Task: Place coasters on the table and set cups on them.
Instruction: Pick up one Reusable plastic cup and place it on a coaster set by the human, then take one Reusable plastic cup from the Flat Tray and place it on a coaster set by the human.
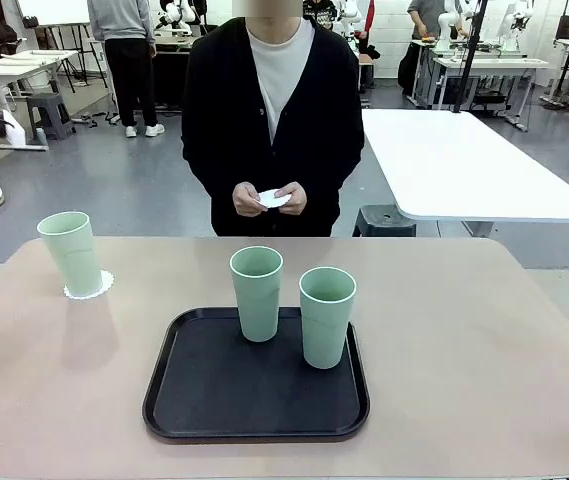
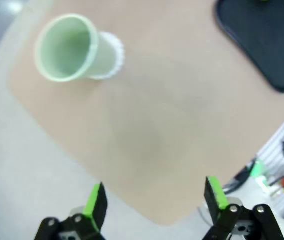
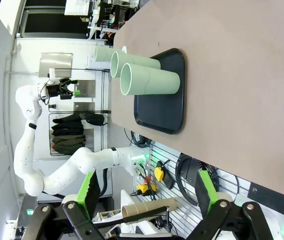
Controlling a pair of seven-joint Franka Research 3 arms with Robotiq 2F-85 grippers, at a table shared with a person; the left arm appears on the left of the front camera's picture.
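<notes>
One wide table (image 1: pixel 464 330) carries a black tray (image 1: pixel 214 400); two cups (image 1: pixel 256 292) stand upright on the tray, and a third cup (image 1: pixel 71 252) stands left of the tray on a coaster (image 1: pixel 101 288). Beyond the tray the person's hands (image 1: pixel 248 199) hold a white disc (image 1: pixel 274 198), probably the next coaster. Laying it seems the step in hand; then a cup needs lifting onto it. Back from the tray, the left gripper (image 2: pixel 154 200) and the right gripper (image 3: pixel 146 192) gape wide, empty

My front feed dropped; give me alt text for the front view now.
One mint-green cup stands on a white coaster near the table's far left corner; two more cups stand on a black tray at centre. The person across the table holds white paper in both hands.
</notes>
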